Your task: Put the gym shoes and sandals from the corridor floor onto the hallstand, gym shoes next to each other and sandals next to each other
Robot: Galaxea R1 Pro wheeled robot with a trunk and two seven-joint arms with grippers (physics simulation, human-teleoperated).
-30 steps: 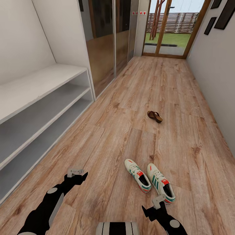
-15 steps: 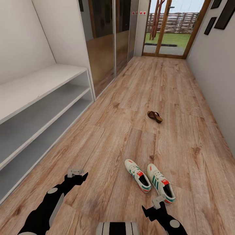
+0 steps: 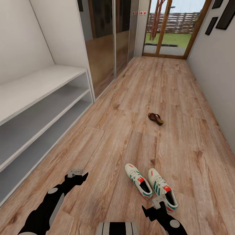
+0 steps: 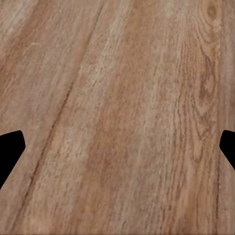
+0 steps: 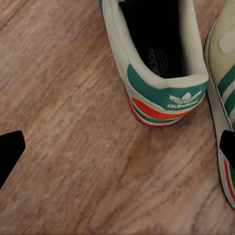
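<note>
Nearest, the right gripper (image 3: 156, 206) is hovering low over the corridor floor (image 3: 137, 98) with its jaws spread wide and holding nothing, and the two gym shoes are sitting just beyond it at about 12 o'clock. The right gym shoe (image 3: 162, 189) is lying almost under the gripper, its heel nearest and its toe pointing away toward 11 o'clock; the left gym shoe (image 3: 138, 180) is lying just beside it, roughly parallel, its long axis running the same way. In the right wrist view the heel of one shoe (image 5: 159, 58) is showing its green and red bands, apart from the fingertips (image 5: 9, 149). The left gripper (image 3: 77, 174) is hanging over bare planks at about 9 o'clock from the shoes, likewise wide open and empty. Farther off, one sandal (image 3: 155, 118) is lying on the floor at 12 o'clock, well apart from the sneakers, its length angled toward 10 o'clock. The hallstand (image 3: 39, 107) is standing along the wall at 10 o'clock, its visible shelves holding nothing.
</note>
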